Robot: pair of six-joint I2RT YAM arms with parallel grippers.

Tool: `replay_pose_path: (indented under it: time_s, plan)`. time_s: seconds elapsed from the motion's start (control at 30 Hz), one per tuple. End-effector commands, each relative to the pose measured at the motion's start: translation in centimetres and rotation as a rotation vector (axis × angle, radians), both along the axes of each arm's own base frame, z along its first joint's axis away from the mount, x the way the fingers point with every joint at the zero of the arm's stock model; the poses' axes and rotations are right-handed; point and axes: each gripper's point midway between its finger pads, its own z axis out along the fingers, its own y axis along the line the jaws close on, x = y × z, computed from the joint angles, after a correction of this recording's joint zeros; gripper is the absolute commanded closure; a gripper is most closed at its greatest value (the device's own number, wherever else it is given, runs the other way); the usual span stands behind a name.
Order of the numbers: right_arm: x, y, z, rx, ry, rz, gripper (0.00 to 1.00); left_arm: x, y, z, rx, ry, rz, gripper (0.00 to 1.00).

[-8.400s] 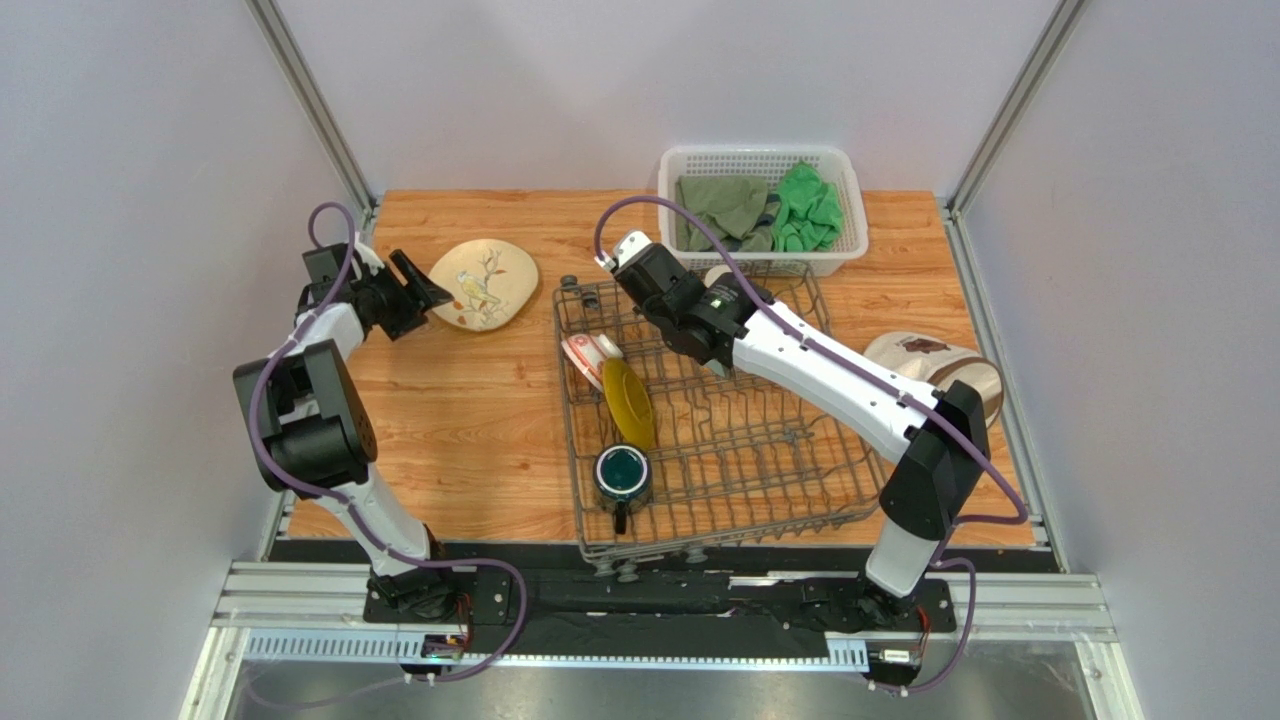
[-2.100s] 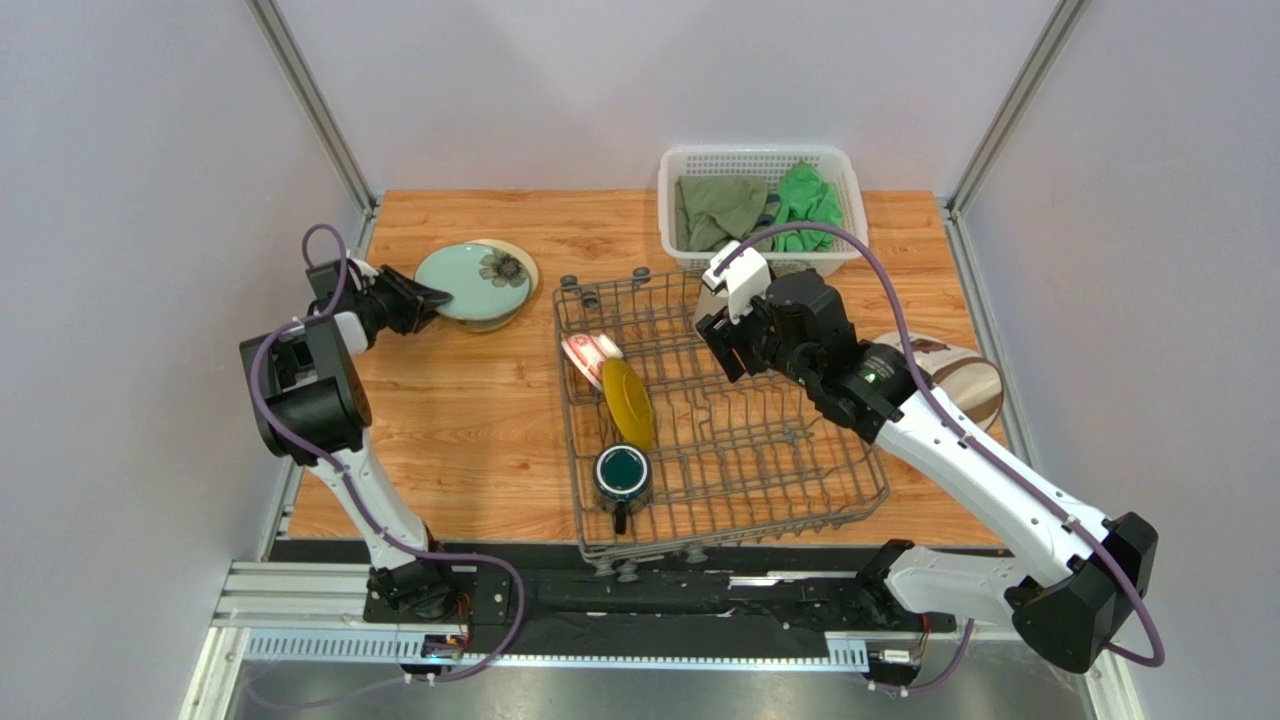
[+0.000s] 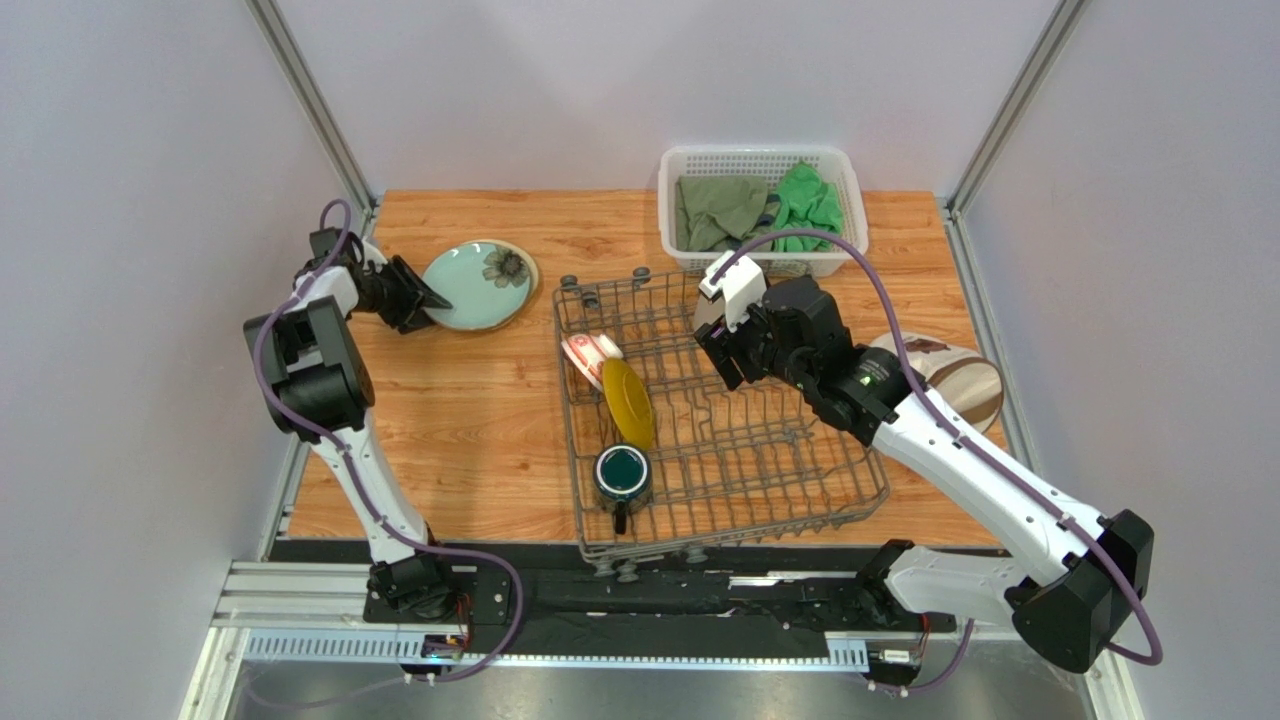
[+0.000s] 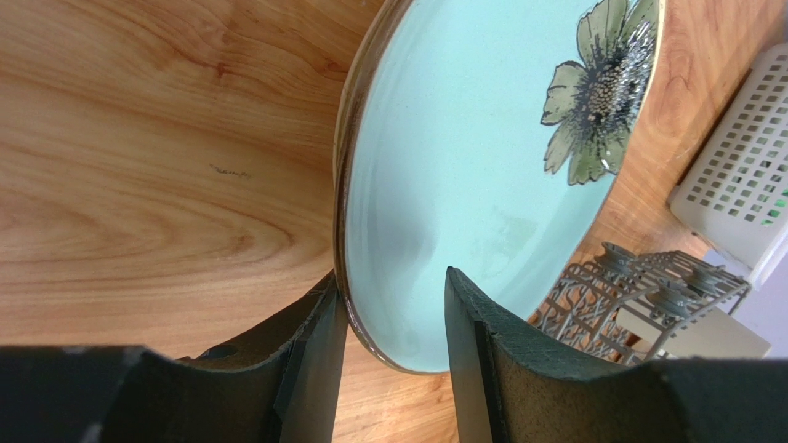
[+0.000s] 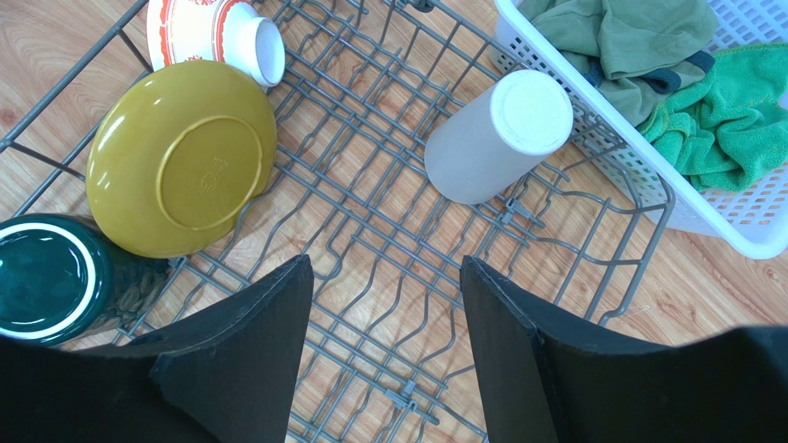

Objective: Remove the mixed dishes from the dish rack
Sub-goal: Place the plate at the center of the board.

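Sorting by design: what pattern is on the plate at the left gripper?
Pale green plate with one grey-green flower near its rim; clearest in the left wrist view.

Looks like a robotics lab cell: blank grey walls, aluminium framing rail, wooden surface with staged dishware.

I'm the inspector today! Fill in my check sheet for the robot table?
Surface: wooden table, no spills seen.
Job's things: pale green plate out on the table; yellow plate, patterned bowl, dark mug and beige cup in the dish rack.
Clutter: white basket with green cloths; beige fabric thing.
Grippers: left gripper jaws around the plate's rim; right gripper open over the rack.
Cables: purple cables, untangled.
Surroundings: plain grey walls.
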Motion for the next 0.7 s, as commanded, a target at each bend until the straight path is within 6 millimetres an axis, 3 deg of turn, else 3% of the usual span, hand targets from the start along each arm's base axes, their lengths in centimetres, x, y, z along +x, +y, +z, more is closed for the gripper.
replay_pose_path:
  time_s: [0.0, 0.3, 0.67]
  plan:
    - [0.2, 0.2, 1.2, 0.046, -0.041, -0.002, 0.35, 1.0, -0.7, 0.8, 0.009, -0.028, -0.047, 0.50]
    - [0.1, 0.2, 1.1, 0.046, -0.040, 0.003, 0.35, 0.9, -0.6, 0.3, 0.039, -0.014, -0.051, 0.50]
    - [0.0, 0.3, 1.0, 0.048, -0.033, 0.012, 0.35, 0.3, -0.4, 3.8, 0.154, -0.091, -0.063, 0.47]
